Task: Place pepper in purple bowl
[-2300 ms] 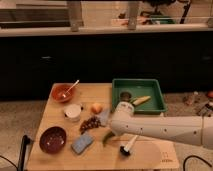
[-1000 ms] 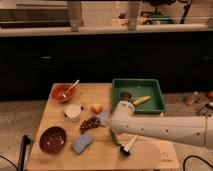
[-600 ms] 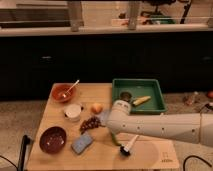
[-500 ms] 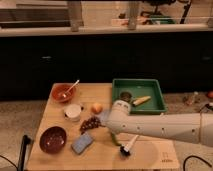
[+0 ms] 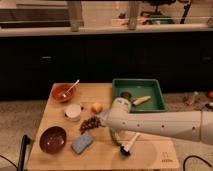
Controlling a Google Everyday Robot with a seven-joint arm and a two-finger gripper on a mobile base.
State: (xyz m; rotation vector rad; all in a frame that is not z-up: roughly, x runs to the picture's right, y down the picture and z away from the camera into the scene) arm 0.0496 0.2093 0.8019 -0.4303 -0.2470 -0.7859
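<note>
The wooden table carries an orange bowl far left, a white cup, an orange fruit, grapes, the purple bowl near left, a blue sponge, a green tray far right and the pepper. The gripper is low over its near middle.

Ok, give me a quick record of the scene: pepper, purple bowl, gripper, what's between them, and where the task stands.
pepper: on the table, partly under the arm, outside the bowl
purple bowl: near corner of the table, camera-left, nothing seen inside
gripper: low over the table, just camera-right of the pepper
between pepper and bowl: blue sponge; grapes slightly behind
task state: pepper not yet in the bowl
</note>
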